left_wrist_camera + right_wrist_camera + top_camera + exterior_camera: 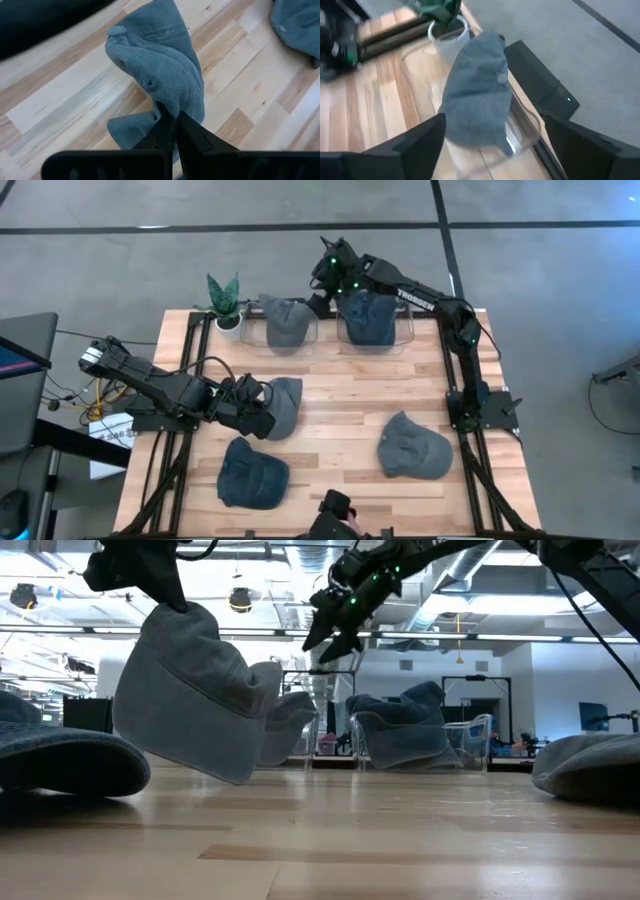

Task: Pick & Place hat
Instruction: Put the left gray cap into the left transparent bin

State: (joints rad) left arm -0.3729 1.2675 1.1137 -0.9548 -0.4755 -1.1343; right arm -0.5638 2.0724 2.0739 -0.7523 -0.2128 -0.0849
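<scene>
The step in hand looks like the carry. The left gripper (262,406) has its jaws clamped on a grey hat (283,406) and holds it above the counter (340,415), well short of the two clear bins at the far edge. The left clear bin (300,332), beside the potted plant (225,302), already holds a hat (283,320). The right gripper (322,302) hovers between the bins with its jaws apart, seemingly just after a drop. The next move calls for swinging the lifted hat toward a bin without letting the pinched fabric slip.

The low view shows the hat (195,695) hanging clear of the wood, which the high view cannot confirm. The left wrist view shows the jaws pinching a fold of the hat (160,75). The high view shows two more hats lying loose on the counter.
</scene>
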